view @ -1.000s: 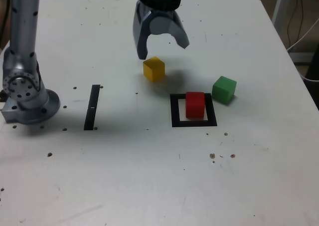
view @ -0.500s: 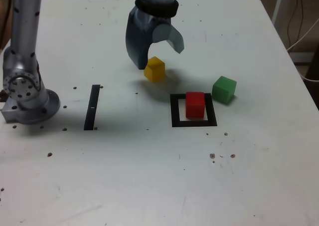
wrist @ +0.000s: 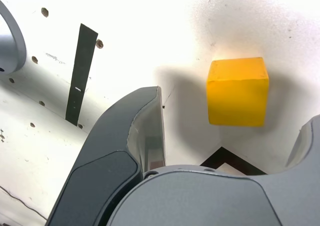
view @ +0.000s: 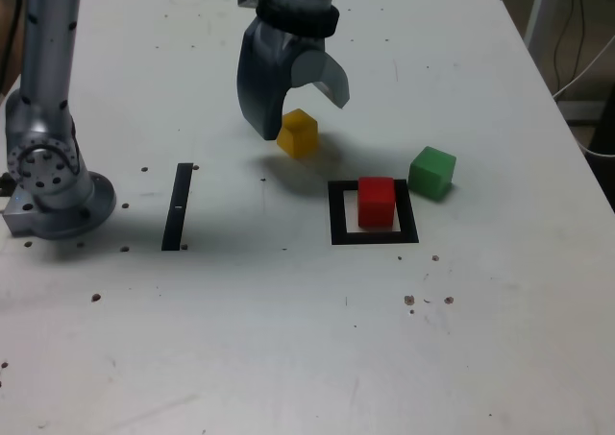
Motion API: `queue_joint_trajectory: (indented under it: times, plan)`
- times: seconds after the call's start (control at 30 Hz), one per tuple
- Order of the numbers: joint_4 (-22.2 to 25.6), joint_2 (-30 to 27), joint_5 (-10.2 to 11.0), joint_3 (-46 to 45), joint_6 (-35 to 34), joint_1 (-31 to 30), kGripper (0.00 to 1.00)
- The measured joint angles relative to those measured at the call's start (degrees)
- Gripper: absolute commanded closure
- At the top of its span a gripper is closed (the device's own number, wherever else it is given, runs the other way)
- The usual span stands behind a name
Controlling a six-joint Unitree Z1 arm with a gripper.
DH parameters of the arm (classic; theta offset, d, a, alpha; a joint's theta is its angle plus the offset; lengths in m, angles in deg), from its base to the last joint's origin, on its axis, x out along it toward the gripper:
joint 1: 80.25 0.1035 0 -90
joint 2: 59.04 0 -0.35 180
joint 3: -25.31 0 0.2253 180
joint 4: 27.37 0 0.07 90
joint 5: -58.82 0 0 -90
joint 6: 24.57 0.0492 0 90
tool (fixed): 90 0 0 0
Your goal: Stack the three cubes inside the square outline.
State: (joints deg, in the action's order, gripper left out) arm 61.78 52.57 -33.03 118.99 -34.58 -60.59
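The end effector (view: 300,118) hangs over the yellow cube (view: 297,132) with its jaws spread wide and nothing held. One jaw looks about as close to the cube as the other. The red cube (view: 377,202) sits inside the square outline (view: 336,214), nearer the worktop's middle. The green cube (view: 431,173) lies just beside the outline, where a low carry could knock it.

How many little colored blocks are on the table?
3. The red cube sits inside the square outline. The green cube is just past the outline's far corner on the exterior view's right. The yellow cube sits under the open tool.
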Motion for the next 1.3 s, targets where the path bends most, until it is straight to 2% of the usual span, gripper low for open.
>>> queue_joint_trajectory:
  times: [0.63,0.9,1.07,1.3]
  plan:
    - [-6.2,3.7,-1.5,-3.5,2.2,2.0,0.05]
    - [-6.6,4.4,-1.5,-3.4,2.7,2.7,0.09]
    - [-6.7,4.7,-1.7,-3.4,2.9,3.2,0.21]
    - [-7.2,5.0,-2.0,-3.4,3.0,3.3,0.52]
